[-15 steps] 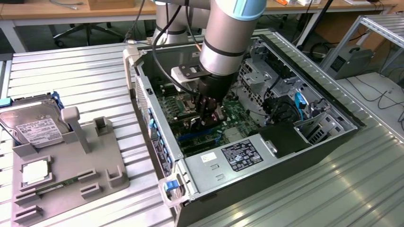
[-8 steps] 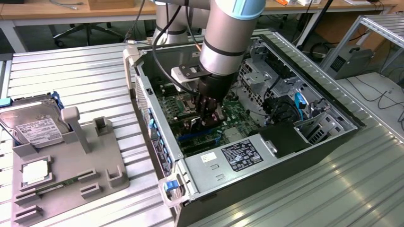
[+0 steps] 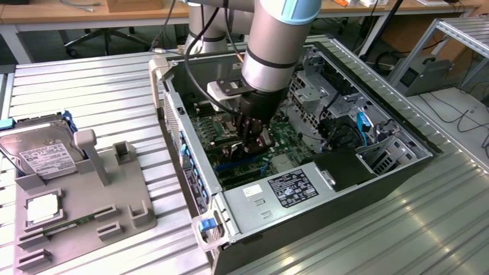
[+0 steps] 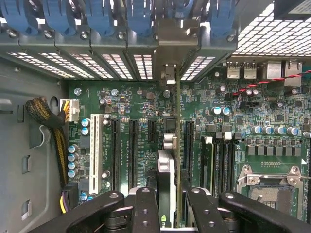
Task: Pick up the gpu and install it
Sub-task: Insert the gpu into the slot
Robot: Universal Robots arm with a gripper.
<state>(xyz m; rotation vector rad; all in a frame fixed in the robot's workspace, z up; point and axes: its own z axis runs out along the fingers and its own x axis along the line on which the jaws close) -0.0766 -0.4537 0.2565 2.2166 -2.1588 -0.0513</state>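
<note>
Inside the open computer case (image 3: 347, 192), low over the motherboard (image 4: 138, 109), the gripper (image 3: 255, 139) is holding the gpu (image 3: 260, 148) on edge, its fingers (image 4: 146, 206) part-way closed and pressing the thin card from both flat sides. In the wrist view the gpu (image 4: 167, 167) is showing as a narrow strip running straight away from the gripper (image 4: 170, 196). Its long axis is lying parallel to the black expansion slots (image 4: 132, 145), and its silvery end bracket (image 4: 175, 39) is reaching the rear wall among the blue-latched slot covers (image 4: 97, 17). The card is standing upright just beside one long black slot (image 4: 187, 145), with the white slot (image 4: 95, 145) well off on one side and the bare processor socket (image 4: 269, 187) off on the other. Whether its lower edge is touching a slot or hanging just above, I cannot tell. In the exterior view a hard drive (image 3: 38, 152) is resting on the grey fixture (image 3: 122, 200) outside the case, on that view's left.
</note>
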